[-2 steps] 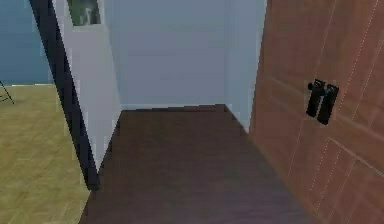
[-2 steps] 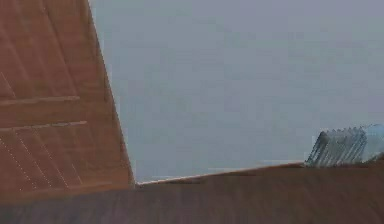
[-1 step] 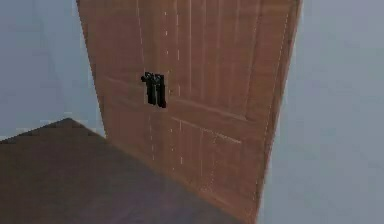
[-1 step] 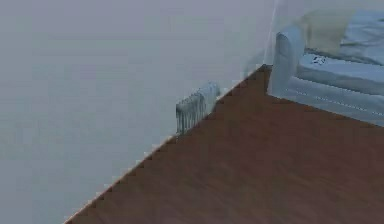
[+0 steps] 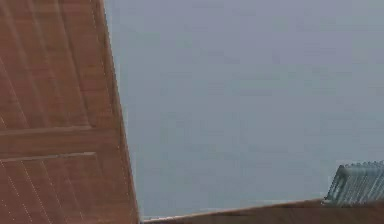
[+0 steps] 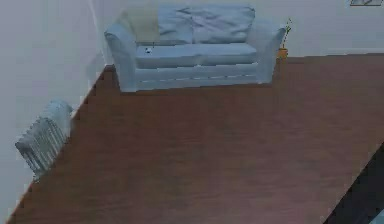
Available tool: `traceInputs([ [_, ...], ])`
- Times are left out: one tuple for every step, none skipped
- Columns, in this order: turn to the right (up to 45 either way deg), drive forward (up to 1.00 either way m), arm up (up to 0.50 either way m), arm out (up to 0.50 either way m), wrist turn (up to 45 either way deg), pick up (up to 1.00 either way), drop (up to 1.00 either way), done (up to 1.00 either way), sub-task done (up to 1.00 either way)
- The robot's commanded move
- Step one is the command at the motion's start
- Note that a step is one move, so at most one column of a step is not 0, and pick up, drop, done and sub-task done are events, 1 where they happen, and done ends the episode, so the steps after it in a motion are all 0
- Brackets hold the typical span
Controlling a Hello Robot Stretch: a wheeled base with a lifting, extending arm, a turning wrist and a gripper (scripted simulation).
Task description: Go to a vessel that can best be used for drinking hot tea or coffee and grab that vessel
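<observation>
No cup or mug can be made out in these frames. In the forward view a plain grey-blue wall (image 5: 240, 100) stands close ahead, with a reddish-brown panelled door (image 5: 55, 110) at the left. In the arm side view a pale blue sofa (image 6: 190, 45) stands against the far wall, with a small dark thing (image 6: 147, 50) lying on its seat, too small to name.
A ribbed white radiator (image 6: 42, 138) stands by the wall at the arm side view's left, and shows again at the forward view's lower right as radiator (image 5: 355, 183). Dark wooden floor (image 6: 210, 150) lies open before the sofa. A small orange object (image 6: 284, 48) sits by the sofa's right end.
</observation>
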Motion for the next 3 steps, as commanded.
traceInputs([
  [36.0, 0.00, 0.00, 0.00, 0.0, 0.00, 0.00, 0.00, 0.00],
  [0.0, 0.20, 0.00, 0.00, 0.0, 0.00, 0.00, 0.00, 0.00],
  [-45.0, 0.00, 0.00, 0.00, 0.0, 0.00, 0.00, 0.00, 0.00],
])
